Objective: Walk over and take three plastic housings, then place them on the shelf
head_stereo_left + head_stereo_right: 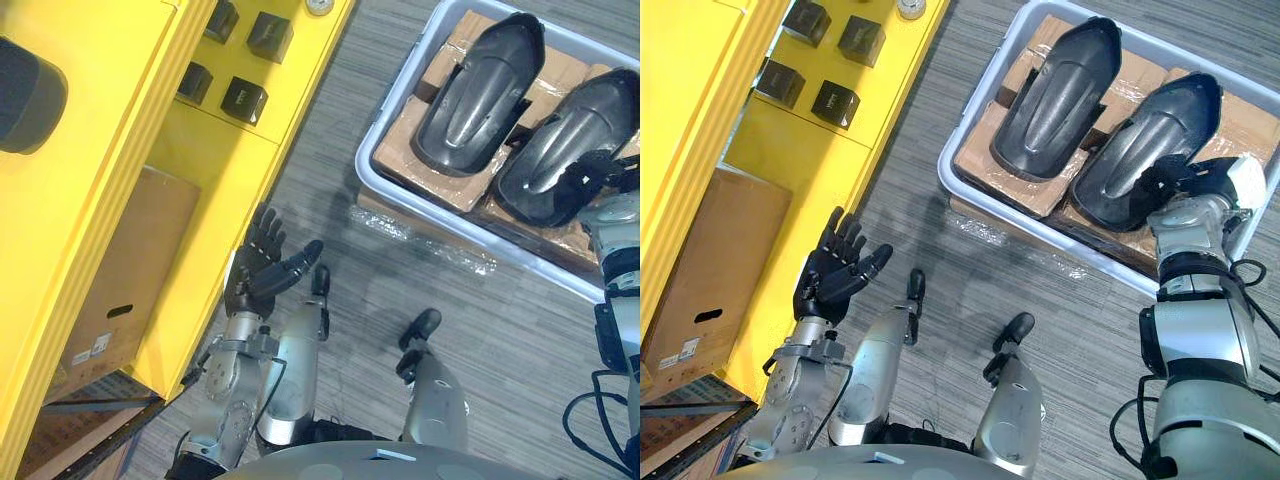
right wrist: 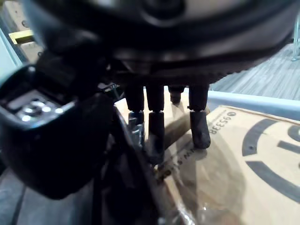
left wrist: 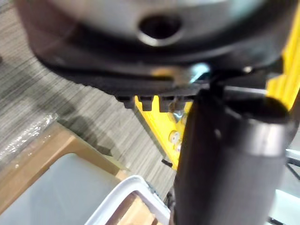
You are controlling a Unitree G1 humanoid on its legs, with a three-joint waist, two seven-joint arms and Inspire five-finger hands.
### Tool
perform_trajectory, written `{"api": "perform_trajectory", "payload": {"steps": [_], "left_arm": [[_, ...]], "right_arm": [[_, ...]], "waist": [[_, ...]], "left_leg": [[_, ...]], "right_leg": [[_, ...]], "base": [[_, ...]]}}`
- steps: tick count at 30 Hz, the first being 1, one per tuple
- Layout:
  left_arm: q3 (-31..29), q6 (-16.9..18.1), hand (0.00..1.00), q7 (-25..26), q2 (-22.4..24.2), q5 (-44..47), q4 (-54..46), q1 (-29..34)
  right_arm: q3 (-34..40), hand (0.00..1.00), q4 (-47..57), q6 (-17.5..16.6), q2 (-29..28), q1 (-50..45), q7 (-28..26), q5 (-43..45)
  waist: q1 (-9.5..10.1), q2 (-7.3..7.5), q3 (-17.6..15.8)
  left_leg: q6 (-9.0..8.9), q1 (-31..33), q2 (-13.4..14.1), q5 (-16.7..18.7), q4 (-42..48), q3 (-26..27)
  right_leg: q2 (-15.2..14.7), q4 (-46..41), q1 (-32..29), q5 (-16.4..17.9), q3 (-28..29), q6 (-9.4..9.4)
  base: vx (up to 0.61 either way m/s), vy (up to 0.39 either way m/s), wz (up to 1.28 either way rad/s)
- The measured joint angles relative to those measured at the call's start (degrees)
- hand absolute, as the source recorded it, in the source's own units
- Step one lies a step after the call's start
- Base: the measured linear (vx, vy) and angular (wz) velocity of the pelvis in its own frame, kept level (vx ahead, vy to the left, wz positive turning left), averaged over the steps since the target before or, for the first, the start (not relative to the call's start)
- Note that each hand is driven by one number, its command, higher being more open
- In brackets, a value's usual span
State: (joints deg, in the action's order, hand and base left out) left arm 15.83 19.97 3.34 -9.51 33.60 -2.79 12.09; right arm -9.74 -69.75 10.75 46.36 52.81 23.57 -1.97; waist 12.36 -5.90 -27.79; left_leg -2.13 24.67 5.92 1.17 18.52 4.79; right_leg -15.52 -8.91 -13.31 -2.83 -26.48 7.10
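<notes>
Two dark plastic housings lie side by side on cardboard boxes in a pale bin point(image 1: 952, 172): the left housing point(image 1: 1055, 95) and the right housing point(image 1: 1130, 155). My right hand point(image 1: 1195, 182) is at the near end of the right housing. In the right wrist view its fingers point(image 2: 154, 131) reach down one side of the housing's dark edge point(image 2: 124, 187) and its thumb point(image 2: 51, 140) presses the other side. My left hand point(image 1: 262, 265) hangs open with spread fingers beside the yellow shelf point(image 1: 210, 170), holding nothing.
The yellow shelf unit runs along the left, with several small black boxes point(image 1: 243, 100) on one level and a cardboard box point(image 1: 120, 290) lower down. The bin rests on plastic-wrapped cartons point(image 1: 420, 235). Grey striped floor point(image 1: 330, 150) lies between shelf and bin.
</notes>
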Motion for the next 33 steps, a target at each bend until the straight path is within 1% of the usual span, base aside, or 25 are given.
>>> {"api": "perform_trajectory", "payload": {"steps": [2,5,7,9,12,14,16,17,18,19,20,21,24,25,26,27,28,29,30,31,32,33], "left_arm": [[-0.03,-0.02,1.0,-0.21,-0.03,-0.01,-0.4,0.21],[-1.35,-0.13,1.0,-0.56,-0.11,-0.01,-4.82,2.78],[-3.05,-0.14,1.0,-1.39,-0.43,-0.02,-7.52,3.99],[-3.9,-0.22,1.0,-1.64,-1.05,-0.05,-8.29,4.08],[-5.13,-1.3,1.0,-2.17,-1.82,-0.5,-8.84,4.21],[-5.45,-1.66,1.0,-2.89,-1.9,-0.57,-9.18,4.21],[-5.88,-1.87,1.0,-3.98,-2.39,-0.59,-11.21,4.24],[-6.28,-2.1,1.0,-4.96,-2.51,-0.86,-11.91,4.11],[-6.85,-2.73,1.0,-5.92,-2.43,-1.26,-13.18,4.34],[-7.03,-2.98,1.0,-6.57,-2.44,-1.27,-13.59,4.34],[-7.37,-4.79,1.0,-8.15,-2.43,-1.26,-14.53,4.28],[-7.44,-5.52,1.0,-8.77,-2.4,-1.26,-14.96,4.19],[-7.04,-10.62,1.0,-12.3,-2.84,-1.63,-16.06,2.53],[-6.44,-12.81,1.0,-13.04,-3.76,-3.29,-15.65,0.79],[-5.85,-14.23,1.0,-13.37,-4.53,-3.97,-15.28,-0.27],[-4.65,-17.04,1.0,-13.75,-6.24,-5.1,-14.29,-2.46],[-4.22,-19.48,1.0,-14.7,-7.68,-5.01,-12.35,-4.77],[-4.25,-20.71,1.0,-15.24,-8.25,-4.81,-11.1,-5.92],[-4.5,-23.6,1.0,-15.97,-9.33,-4.02,-8.08,-8.41],[-4.93,-26.98,1.0,-16.15,-10.22,-1.75,-4.39,-11.11],[-5.29,-28.66,1.0,-16.14,-10.54,-0.23,-2.45,-12.23],[-6.2,-31.69,1.0,-16.11,-11.07,2.81,1.42,-14.06]], "right_arm": [[0.02,0.0,0.5,0.18,-0.11,-0.91,-0.86,-0.12],[0.49,0.0,4.02,0.11,-0.53,-5.37,-0.93,-1.06],[3.56,0.0,6.75,0.05,-2.5,-9.66,-0.94,-2.31],[5.2,0.0,8.52,0.05,-4.37,-12.4,-0.92,-2.51],[5.86,0.0,14.13,0.36,-7.94,-17.35,-0.58,-4.65],[5.85,0.0,18.28,1.76,-9.31,-19.77,-0.58,-6.17],[5.86,0.0,23.14,3.44,-10.68,-22.02,-0.34,-7.98],[5.86,0.0,24.97,4.17,-11.25,-22.75,-0.17,-8.97],[5.91,0.0,27.15,5.19,-12.01,-23.41,-0.12,-10.05],[6.06,0.0,28.05,5.5,-12.53,-23.78,-0.1,-11.17],[6.08,0.0,30.64,6.07,-13.28,-25.1,-0.06,-13.61],[6.08,0.0,31.53,6.06,-13.46,-25.38,-0.05,-14.22],[5.98,0.0,34.43,5.87,-14.01,-25.56,-0.09,-18.95],[5.66,0.0,34.72,5.27,-14.01,-25.3,-0.11,-20.53],[5.33,0.0,34.72,5.02,-14.01,-25.27,-0.23,-21.1],[4.39,0.0,34.72,4.63,-14.01,-25.23,-0.58,-22.45],[3.29,0.0,34.72,3.89,-14.01,-25.13,-0.84,-22.68],[2.89,0.0,34.73,3.28,-14.03,-25.12,-0.94,-22.9],[2.17,0.0,34.76,2.21,-14.08,-25.12,-1.1,-24.22],[1.91,0.0,35.12,1.13,-14.08,-25.1,-1.29,-25.26],[1.65,0.0,35.32,0.61,-14.09,-25.11,-1.51,-26.12],[1.25,0.0,36.46,-0.26,-14.09,-25.1,-2.1,-27.33]], "waist": [[0.0,0.17,-0.1],[-0.15,1.31,-0.75],[-0.39,2.32,-1.11],[-0.96,2.81,-1.12],[-1.8,3.78,-1.05],[-2.03,4.29,-0.82],[-2.03,5.54,-0.11],[-2.02,5.93,0.1],[-2.17,6.37,1.05],[-2.24,6.58,1.93],[-2.47,6.78,4.19],[-2.54,6.76,4.74],[-3.21,6.92,8.03],[-3.21,6.94,8.79],[-3.3,7.01,9.26],[-3.62,7.33,10.34],[-4.41,7.72,11.37],[-4.66,7.89,11.76],[-4.92,8.39,12.84],[-5.2,8.84,13.21],[-5.54,9.09,13.57],[-6.24,9.39,13.93]], "left_leg": [[-0.11,-1.51,0.29,-0.06,-0.63,0.34],[-0.61,-4.85,0.73,-0.38,-2.52,0.85],[-1.22,-7.29,0.79,-1.02,-4.51,1.18],[-1.52,-8.63,0.9,-1.85,-6.23,1.17],[-1.82,-11.81,1.13,-3.05,-9.14,1.46],[-2.04,-13.51,1.51,-3.41,-10.42,1.88],[-2.43,-14.69,1.62,-4.16,-12.14,2.04],[-2.64,-15.64,1.62,-4.52,-13.05,2.19],[-2.74,-16.64,1.65,-5.04,-14.33,2.38],[-2.78,-17.04,1.64,-5.27,-15.1,2.62],[-2.86,-17.97,1.54,-5.5,-16.17,2.9],[-2.86,-18.53,1.54,-5.5,-16.43,3.1],[-2.91,-20.0,1.6,-5.52,-17.24,4.23],[-2.91,-21.19,1.67,-5.52,-17.81,4.89],[-2.91,-21.62,1.7,-5.52,-17.9,5.15],[-2.93,-22.33,1.76,-5.5,-17.99,5.8],[-2.94,-22.93,1.82,-5.5,-18.23,6.05],[-2.94,-23.37,1.89,-5.5,-18.54,6.3],[-2.95,-23.64,2.03,-5.5,-18.82,7.01],[-3.02,-24.26,2.16,-5.44,-18.98,7.87],[-3.03,-24.39,2.27,-5.43,-19.1,8.17],[-3.14,-24.96,2.49,-5.51,-19.58,8.76]], "right_leg": [[0.22,0.08,1.16,0.09,0.1,-0.14],[0.71,0.25,3.37,0.45,0.17,-0.67],[1.21,0.68,4.91,0.73,0.13,-1.04],[1.56,1.24,5.85,0.79,-0.1,-1.13],[1.94,1.98,7.87,0.81,-0.12,-1.16],[2.22,2.38,9.03,0.82,-0.09,-1.16],[2.91,3.67,9.97,0.81,-0.16,-1.16],[3.17,4.12,10.57,0.8,-0.23,-1.17],[3.3,4.24,10.97,0.8,-0.23,-1.17],[3.34,4.39,11.0,0.81,-0.16,-1.17],[3.44,5.11,11.59,0.77,-0.12,-1.12],[3.44,5.15,11.9,0.77,-0.02,-1.11],[3.57,5.92,12.66,0.62,0.63,-0.9],[3.77,6.33,13.38,0.54,1.33,-0.83],[3.81,6.35,13.62,0.54,1.59,-0.83],[3.88,6.57,14.08,0.53,1.87,-0.82],[4.12,7.37,14.68,0.13,2.08,-0.82],[4.3,7.75,14.93,-0.12,2.43,-0.84],[4.6,8.74,15.03,-0.79,3.11,-0.92],[4.79,9.66,15.44,-1.31,3.68,-0.91],[4.85,10.07,15.49,-1.53,3.96,-0.95],[5.0,10.4,15.48,-1.91,4.62,-1.05]], "base": [[0.01,-0.018,-0.04],[0.02,-0.032,-0.08],[0.02,-0.036,-0.05],[0.02,-0.041,0.02],[0.02,-0.036,-0.03],[0.0,-0.039,-0.05],[0.0,0.0,0.0],[0.01,-0.025,-0.04],[0.01,-0.023,-0.05],[0.04,-0.025,-0.05],[0.06,-0.018,-0.07],[0.08,-0.016,-0.1],[0.04,-0.011,-0.15],[0.03,-0.017,-0.21],[0.03,-0.021,-0.23],[0.01,-0.019,-0.16],[0.01,-0.019,-0.17],[0.0,-0.017,-0.21],[-0.01,-0.009,-0.32],[-0.04,-0.01,-0.32],[-0.04,-0.015,-0.32],[-0.06,-0.014,-0.29]]}}
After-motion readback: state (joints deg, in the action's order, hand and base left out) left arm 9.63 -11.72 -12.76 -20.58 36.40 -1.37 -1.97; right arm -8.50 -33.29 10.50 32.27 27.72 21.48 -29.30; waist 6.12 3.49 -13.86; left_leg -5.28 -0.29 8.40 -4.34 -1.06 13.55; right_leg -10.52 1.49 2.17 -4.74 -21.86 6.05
